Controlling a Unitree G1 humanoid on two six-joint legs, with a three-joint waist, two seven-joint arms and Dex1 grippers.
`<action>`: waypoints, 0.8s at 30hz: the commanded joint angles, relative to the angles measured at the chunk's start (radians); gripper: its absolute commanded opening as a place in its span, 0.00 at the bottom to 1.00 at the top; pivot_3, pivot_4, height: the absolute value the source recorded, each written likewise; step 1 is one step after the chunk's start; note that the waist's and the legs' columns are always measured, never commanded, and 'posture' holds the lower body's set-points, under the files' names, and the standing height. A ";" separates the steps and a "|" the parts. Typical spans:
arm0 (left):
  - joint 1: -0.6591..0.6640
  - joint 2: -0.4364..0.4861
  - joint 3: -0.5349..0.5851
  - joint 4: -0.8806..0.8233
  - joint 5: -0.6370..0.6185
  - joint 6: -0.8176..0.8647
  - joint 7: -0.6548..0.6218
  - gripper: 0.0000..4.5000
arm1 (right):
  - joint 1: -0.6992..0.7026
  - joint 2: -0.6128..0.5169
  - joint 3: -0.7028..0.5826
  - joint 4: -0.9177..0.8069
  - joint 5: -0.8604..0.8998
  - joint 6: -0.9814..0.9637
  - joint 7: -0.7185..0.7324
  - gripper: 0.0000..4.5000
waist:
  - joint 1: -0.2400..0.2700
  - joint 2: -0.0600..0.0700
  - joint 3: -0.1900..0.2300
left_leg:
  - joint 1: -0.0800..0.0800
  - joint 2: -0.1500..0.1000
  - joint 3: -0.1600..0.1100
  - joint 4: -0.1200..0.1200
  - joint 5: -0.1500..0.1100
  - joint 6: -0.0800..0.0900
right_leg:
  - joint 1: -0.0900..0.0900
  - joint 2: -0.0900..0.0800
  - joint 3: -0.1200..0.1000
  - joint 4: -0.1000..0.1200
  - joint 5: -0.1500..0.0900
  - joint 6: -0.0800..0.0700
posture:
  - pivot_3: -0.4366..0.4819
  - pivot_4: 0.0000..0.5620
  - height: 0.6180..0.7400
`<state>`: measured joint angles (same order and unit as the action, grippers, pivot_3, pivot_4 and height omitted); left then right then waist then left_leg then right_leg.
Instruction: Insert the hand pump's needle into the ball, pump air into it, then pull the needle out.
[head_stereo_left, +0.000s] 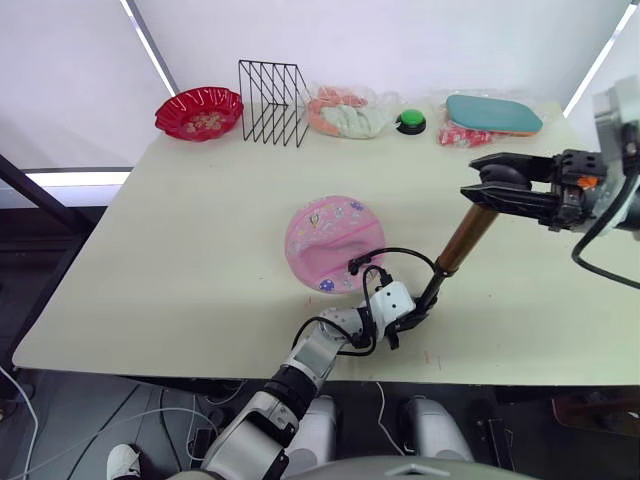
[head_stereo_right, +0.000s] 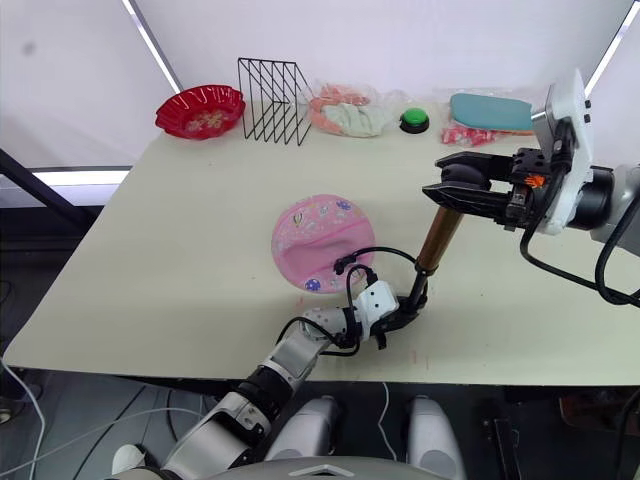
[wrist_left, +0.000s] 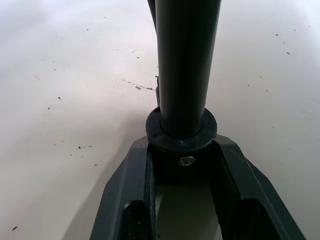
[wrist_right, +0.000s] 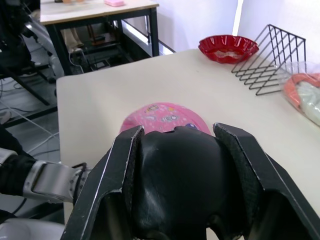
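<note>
Flattened pink ball (head_stereo_left: 333, 243) mid-table; tilted gold hand pump (head_stereo_left: 455, 250) beside it, hose apparently at ball.

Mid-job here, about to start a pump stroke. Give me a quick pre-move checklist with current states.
1. Left gripper clamped on the hand pump base: ok, fingers flank the black lower end.
2. Right gripper on the T-handle: ok, fingers close around it.
3. Pump tilted, base on the table: ok.
4. Hose runs to the ball: ok.
5. Needle seated in the valve: cannot tell.
6. Ball inflated: not ok, flat and dented.
</note>
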<state>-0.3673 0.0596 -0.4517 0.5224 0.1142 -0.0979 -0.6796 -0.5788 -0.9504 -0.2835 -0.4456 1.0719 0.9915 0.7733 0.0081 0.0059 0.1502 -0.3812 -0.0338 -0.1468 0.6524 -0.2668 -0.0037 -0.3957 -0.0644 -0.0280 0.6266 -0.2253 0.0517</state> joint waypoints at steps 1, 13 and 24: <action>0.042 0.032 0.000 0.081 0.026 0.048 0.009 0.21 | 0.032 0.038 -0.007 -0.049 -0.004 -0.044 -0.022 0.38 | 0.000 0.000 0.000 | 0.000 0.000 0.000 0.000 0.000 0.000 | 0.000 0.000 0.000 0.000 0.000 0.000 | 0.48 0.27 1.00; 0.059 0.038 -0.002 0.050 0.032 0.069 0.018 0.21 | 0.398 0.271 0.374 0.131 -0.497 -0.496 0.088 0.38 | -0.024 -0.009 -0.013 | 0.011 0.002 0.001 -0.002 0.000 0.000 | 0.008 0.002 0.000 0.001 -0.001 0.002 | 0.48 0.27 1.00; 0.043 0.048 0.004 0.054 0.030 0.070 0.012 0.21 | 0.371 0.321 0.335 0.123 -0.511 -0.528 0.094 0.38 | -0.023 -0.007 -0.014 | 0.027 0.004 0.005 -0.012 0.000 0.000 | 0.018 0.002 0.006 0.001 -0.005 0.002 | 0.48 0.27 1.00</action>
<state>-0.3487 0.0836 -0.4422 0.5110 0.1169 -0.0730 -0.6709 -0.2076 -0.6084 0.0549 -0.3091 0.5337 0.3950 0.8524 -0.0147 -0.0015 0.1367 -0.3541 -0.0305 -0.1412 0.6406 -0.2672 -0.0042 -0.3784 -0.0624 -0.0216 0.6275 -0.2301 0.0541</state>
